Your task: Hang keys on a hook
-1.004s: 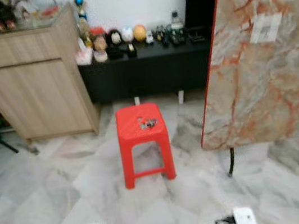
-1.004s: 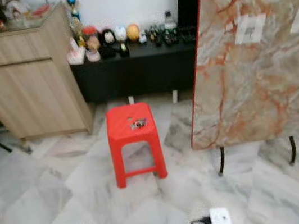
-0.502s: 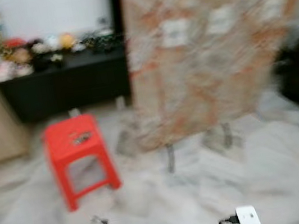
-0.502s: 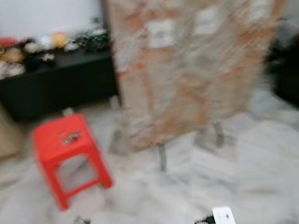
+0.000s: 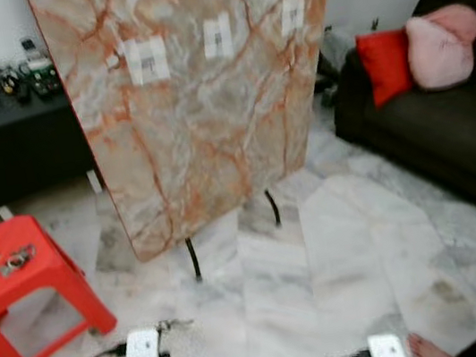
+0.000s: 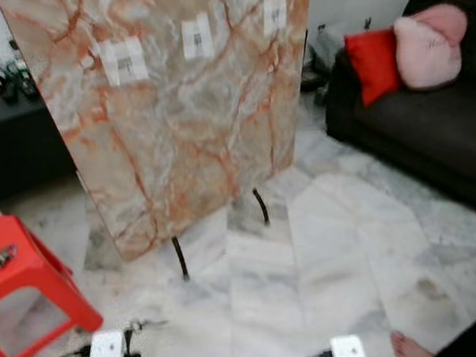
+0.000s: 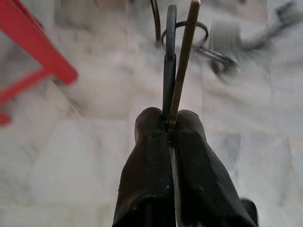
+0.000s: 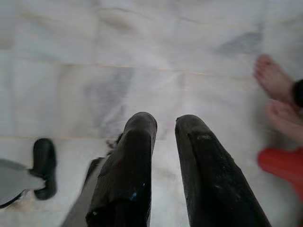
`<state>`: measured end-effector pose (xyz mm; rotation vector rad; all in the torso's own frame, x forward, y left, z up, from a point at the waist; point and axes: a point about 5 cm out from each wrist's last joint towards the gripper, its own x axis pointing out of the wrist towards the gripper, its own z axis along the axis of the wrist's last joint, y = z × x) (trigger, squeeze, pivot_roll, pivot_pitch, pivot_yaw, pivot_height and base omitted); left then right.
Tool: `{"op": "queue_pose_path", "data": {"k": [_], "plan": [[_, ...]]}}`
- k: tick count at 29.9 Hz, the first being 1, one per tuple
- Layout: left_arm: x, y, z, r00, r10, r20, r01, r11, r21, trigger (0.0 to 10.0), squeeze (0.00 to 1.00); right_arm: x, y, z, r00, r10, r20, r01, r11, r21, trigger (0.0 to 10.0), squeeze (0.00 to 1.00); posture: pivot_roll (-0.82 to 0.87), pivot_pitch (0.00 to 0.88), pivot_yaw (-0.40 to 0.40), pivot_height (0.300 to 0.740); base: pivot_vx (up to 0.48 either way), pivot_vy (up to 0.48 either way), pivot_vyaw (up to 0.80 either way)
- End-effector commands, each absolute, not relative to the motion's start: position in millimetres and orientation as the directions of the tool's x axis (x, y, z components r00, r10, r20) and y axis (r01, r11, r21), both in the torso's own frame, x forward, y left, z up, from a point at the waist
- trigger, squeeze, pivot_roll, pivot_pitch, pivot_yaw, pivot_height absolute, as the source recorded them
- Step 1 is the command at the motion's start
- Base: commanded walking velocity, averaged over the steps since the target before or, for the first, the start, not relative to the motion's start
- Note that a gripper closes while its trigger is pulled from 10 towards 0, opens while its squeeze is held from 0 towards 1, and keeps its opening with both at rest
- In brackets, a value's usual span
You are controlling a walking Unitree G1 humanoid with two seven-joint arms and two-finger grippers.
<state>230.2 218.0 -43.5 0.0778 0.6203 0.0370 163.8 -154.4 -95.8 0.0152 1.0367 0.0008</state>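
Our left gripper [image 7: 169, 124] pinched the keys [image 7: 177, 61] tight, blades pointing straight beyond the fingertips, low in frame. The board [image 5: 198, 94] stood ahead, upper centre; we made out no hook. Right gripper [image 8: 164, 124] hung slightly parted, empty.

Pinched between the left gripper's [image 7: 169, 124] matt black rubbery fingers [image 7: 147, 142], the keys [image 7: 177, 56] look like dull thin metal, while past them lie a glossy red plastic stool [image 5: 19, 285], a polished grey-veined marble floor [image 5: 339, 244], and a smooth orange-veined stone-look tabletop [image 5: 198, 94].
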Motion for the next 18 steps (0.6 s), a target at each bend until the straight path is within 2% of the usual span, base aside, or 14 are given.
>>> {"op": "queue_pose_path", "data": {"k": [1, 7, 18], "plan": [[241.0, 213.0, -35.0, 0.849, 0.033, -0.527, 0.001, 0.998, 0.064, 10.0, 0.0, 163.6, -161.1, -95.5, 0.514, -0.014, -0.858, 0.021, 1.0, -0.003, 10.0, 0.0, 0.04, 0.0, -0.071, 0.74, 0.0, 0.0, 0.0], [268.0, 195.4, -6.3, 0.941, -0.029, -0.338, 0.029, 1.0, -0.005, 10.0, 0.0, 161.3, -161.2, -96.2, 0.519, -0.035, -0.854, 0.066, 0.998, -0.001, 10.0, 0.0, 0.03, 0.0, -0.061, 0.74, 0.0, 0.0, 0.0], [286.8, 179.5, 26.5, 0.986, -0.061, -0.155, 0.066, 0.998, 0.024, 10.0, 0.0, 159.9, -161.4, -96.7, 0.519, -0.038, -0.854, 0.071, 0.997, -0.001, 10.0, 0.0, 0.03, 0.0, -0.068, 0.74, 0.0, 0.0, 0.0]]}}
